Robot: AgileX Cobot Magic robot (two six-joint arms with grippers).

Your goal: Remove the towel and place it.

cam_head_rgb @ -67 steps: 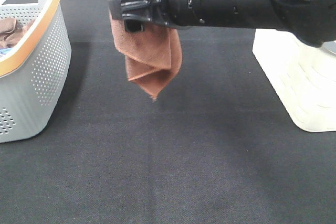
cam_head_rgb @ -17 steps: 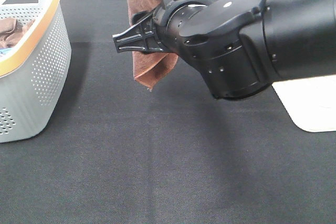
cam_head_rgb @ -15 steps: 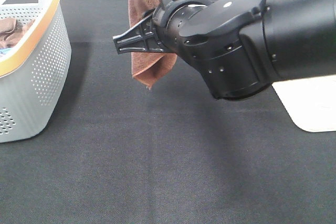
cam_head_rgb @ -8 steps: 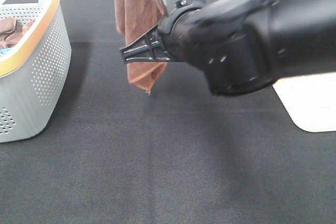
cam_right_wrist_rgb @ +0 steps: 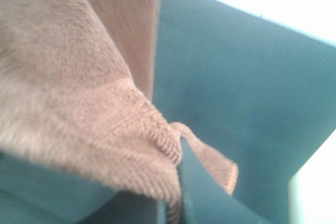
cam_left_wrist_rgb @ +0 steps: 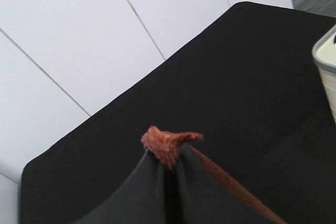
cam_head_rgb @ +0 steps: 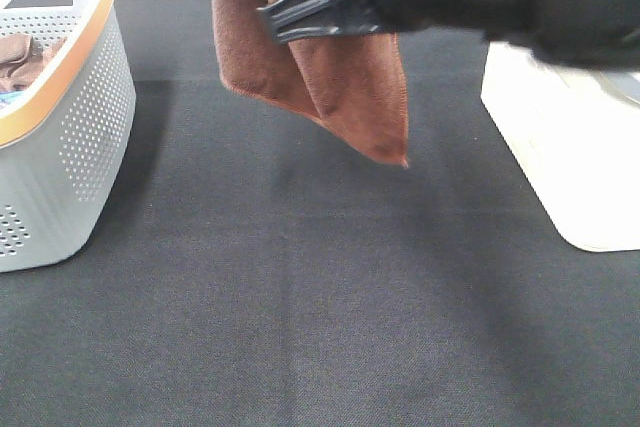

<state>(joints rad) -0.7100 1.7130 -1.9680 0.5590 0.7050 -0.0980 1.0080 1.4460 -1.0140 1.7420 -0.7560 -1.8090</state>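
The reddish-brown towel hangs in the air over the black table at the back centre, spread into a slanted sheet with its lowest corner pointing down on the right. My right gripper, reaching in from the right, is shut on the towel's upper part. The right wrist view shows its fingers pinching a hemmed edge of the towel. My left gripper is shut on a bunched corner of the towel. In the high view it is out of frame above the towel's upper left. No white tag shows.
A grey perforated basket with an orange rim stands at the left and holds a duller brown cloth. A white container stands at the right. The black table cloth stretches across the front.
The towel has opened from a narrow hanging fold into a wider sheet. My right gripper has moved up and to the right with it, and the towel's lowest corner has shifted right.
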